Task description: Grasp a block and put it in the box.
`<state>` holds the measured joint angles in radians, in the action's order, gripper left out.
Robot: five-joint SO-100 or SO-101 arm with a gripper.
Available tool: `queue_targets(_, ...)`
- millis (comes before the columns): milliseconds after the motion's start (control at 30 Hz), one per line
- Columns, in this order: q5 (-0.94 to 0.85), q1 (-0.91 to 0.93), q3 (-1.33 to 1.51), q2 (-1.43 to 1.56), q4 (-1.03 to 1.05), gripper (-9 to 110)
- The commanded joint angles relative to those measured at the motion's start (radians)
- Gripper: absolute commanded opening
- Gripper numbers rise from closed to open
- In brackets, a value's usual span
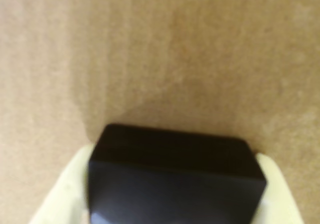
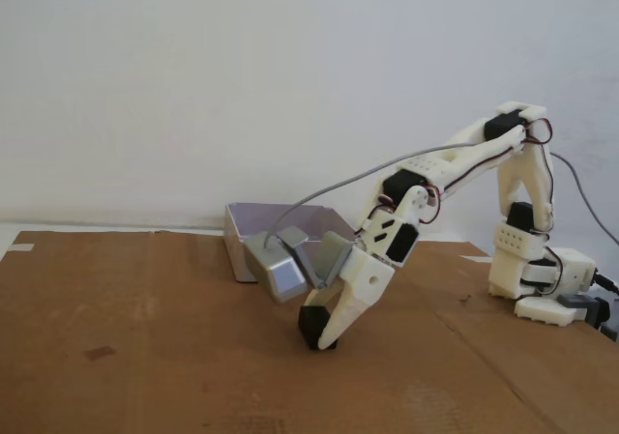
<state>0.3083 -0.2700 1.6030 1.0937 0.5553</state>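
Between the pale fingers of the gripper [image 2: 327, 342], clamped, sits the block [image 1: 175, 176] on cardboard [image 2: 145, 357].

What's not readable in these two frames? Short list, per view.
- Wrist view: the small matte black rectangular block is blurred and cut off by the bottom edge; the cream gripper shows only as side slivers, so finger contact is unclear.
- Fixed view: whether the block touches the brown cardboard surface; the gripper covers part of it.
- Fixed view: the inside of the shallow pale lavender-grey plastic box is hidden by its wall and the grey camera module.
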Motion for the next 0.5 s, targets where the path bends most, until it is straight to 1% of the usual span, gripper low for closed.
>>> queue_targets(0,0.000,-0.011,-0.081,0.037,-0.021,0)
queue_targets(300,-0.003,-0.005,-0.094,0.055,-0.032,0)
queue_targets(467,-0.003,-0.005,-0.176,0.054,-0.021,0)
